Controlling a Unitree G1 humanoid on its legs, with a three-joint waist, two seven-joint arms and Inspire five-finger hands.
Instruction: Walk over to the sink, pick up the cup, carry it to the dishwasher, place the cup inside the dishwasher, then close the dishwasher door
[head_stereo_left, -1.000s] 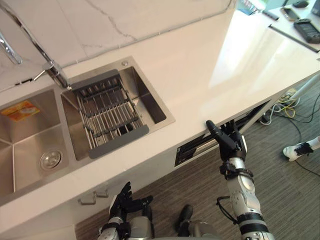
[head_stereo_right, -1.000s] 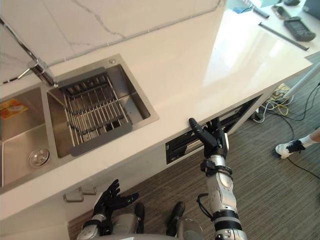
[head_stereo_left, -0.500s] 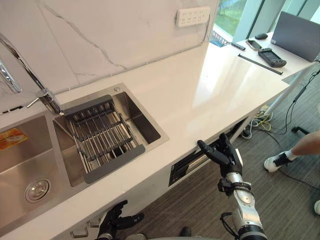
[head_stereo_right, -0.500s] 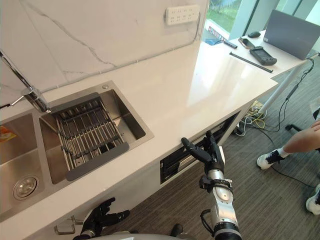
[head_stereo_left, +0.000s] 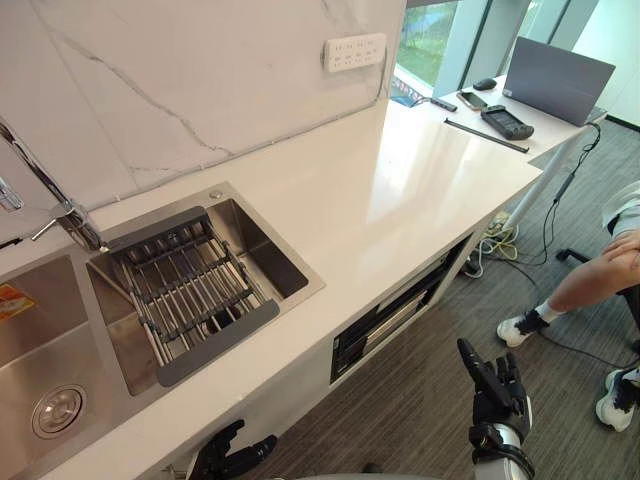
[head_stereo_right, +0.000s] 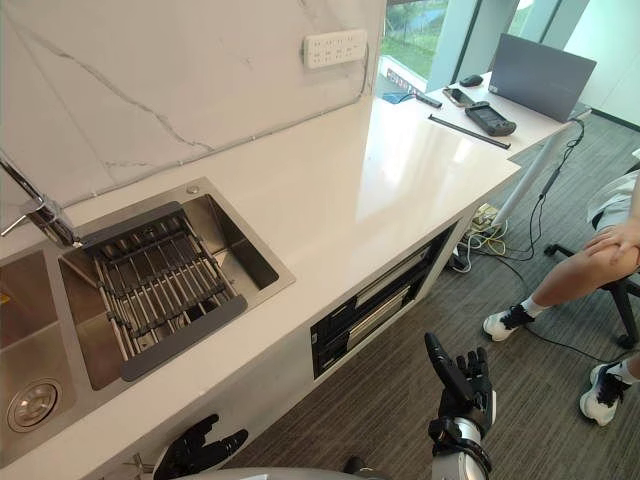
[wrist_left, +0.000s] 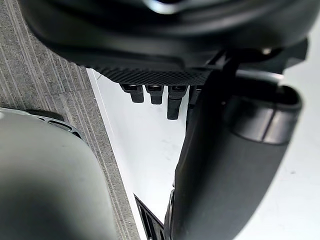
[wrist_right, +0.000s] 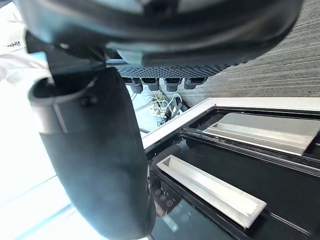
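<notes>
The right hand (head_stereo_left: 497, 392) holds its fingers spread and empty, the dishwasher front (head_stereo_left: 395, 315) beyond them; the left hand (head_stereo_left: 225, 460) spreads its fingers below the table (head_stereo_left: 420, 170).

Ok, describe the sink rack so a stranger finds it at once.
Find the long white counter, then the steel double sink in it. The rack lies across the right basin: dark grey frame, metal bars; the left basin shows a drain instead.
</notes>
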